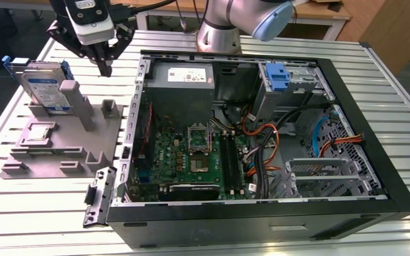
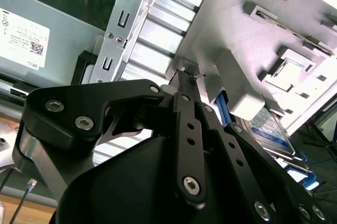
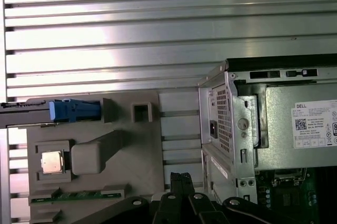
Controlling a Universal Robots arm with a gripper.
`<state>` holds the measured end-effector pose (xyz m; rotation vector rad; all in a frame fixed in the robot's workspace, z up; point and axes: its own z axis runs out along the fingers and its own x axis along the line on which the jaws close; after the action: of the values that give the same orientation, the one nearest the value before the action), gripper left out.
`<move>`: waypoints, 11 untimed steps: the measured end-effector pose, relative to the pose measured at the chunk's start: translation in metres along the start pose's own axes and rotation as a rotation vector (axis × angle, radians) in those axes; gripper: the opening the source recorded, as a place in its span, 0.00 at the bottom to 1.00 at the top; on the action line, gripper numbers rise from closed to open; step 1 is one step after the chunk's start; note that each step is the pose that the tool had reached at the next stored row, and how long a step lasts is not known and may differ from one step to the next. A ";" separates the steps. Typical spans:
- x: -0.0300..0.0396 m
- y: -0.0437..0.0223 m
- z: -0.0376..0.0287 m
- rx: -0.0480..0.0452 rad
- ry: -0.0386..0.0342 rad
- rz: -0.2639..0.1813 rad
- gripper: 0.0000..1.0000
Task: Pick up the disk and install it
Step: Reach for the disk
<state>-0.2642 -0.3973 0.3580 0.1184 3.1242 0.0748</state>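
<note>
Gripper (image 1: 104, 68) hovering, fingers pressed together, pinching nothing. Disk (image 1: 43, 88) standing on edge in grey fixture (image 1: 62, 148), lying below fingertips and toward exterior view's left of them, not touching. Open computer case (image 1: 226, 226) sitting on gripper's opposite side.

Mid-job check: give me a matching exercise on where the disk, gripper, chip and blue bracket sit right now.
1 disk
2 gripper
3 chip
4 blue bracket

A flat in the gray holder
B inside the computer case
C upright in the gray holder
D fingers shut, between holder and case

Pairs: 1-C, 2-D, 3-A, 4-B
</note>
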 end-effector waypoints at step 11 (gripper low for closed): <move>0.0025 -0.0002 -0.0001 0.0000 0.0000 0.000 0.10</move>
<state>-0.2667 -0.3973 0.3580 0.1184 3.1243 0.0747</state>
